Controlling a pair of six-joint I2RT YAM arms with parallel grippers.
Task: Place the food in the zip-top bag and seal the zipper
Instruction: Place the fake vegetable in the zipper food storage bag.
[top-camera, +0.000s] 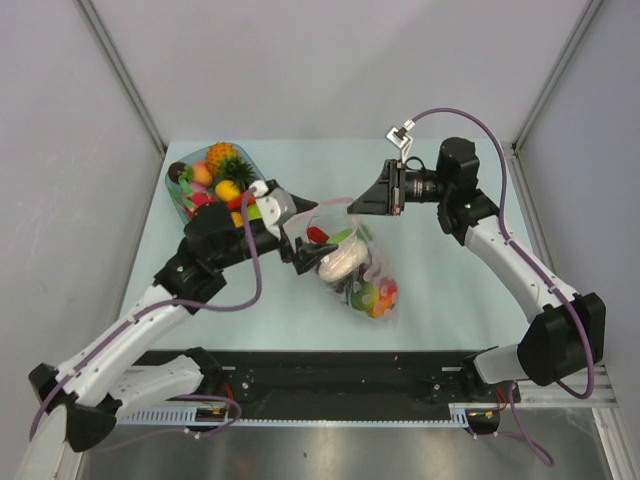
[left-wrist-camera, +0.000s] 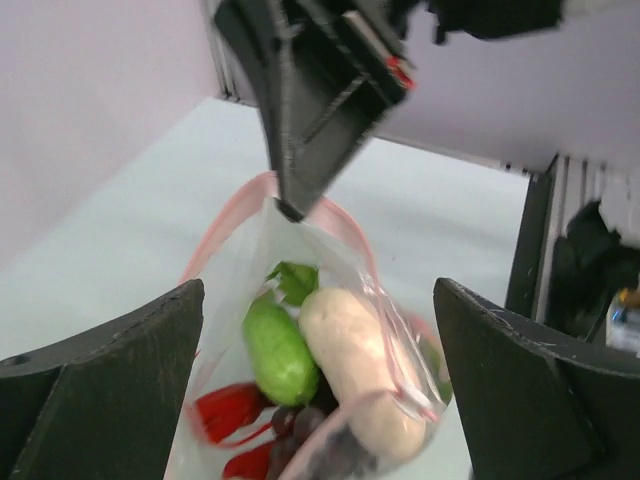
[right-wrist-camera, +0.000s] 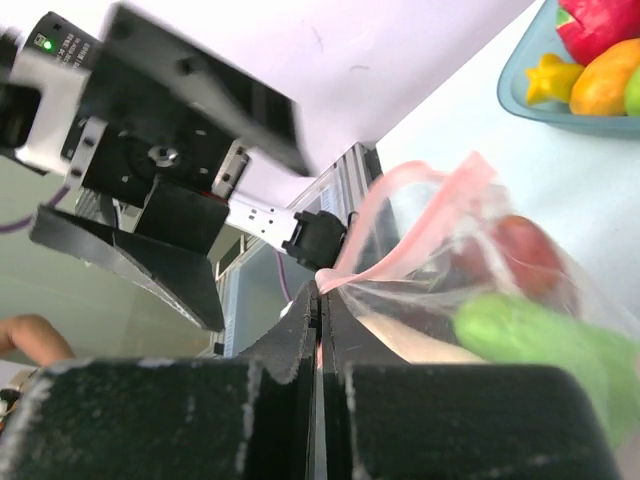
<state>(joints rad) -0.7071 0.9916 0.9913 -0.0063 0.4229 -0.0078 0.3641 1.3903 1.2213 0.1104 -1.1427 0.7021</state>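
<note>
now closing: my right gripper (right-wrist-camera: 320, 300) pinches the clear plastic bag (top-camera: 360, 270) by its pink zipper strip (right-wrist-camera: 465, 172); left gripper (left-wrist-camera: 318, 285), spread empty, should grip the free side of the bag's rim.

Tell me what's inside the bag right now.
Through the open mouth of the bag: a green piece, a beige piece, red pieces and dark grapes. Whatever lies beneath them is covered.

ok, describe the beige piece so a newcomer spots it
Start at the clear zip-top bag held up above the table, its rim pinched by the right pincer. Inside, beside a green piece, lies the pale beige oval: the only pale piece inside.
</note>
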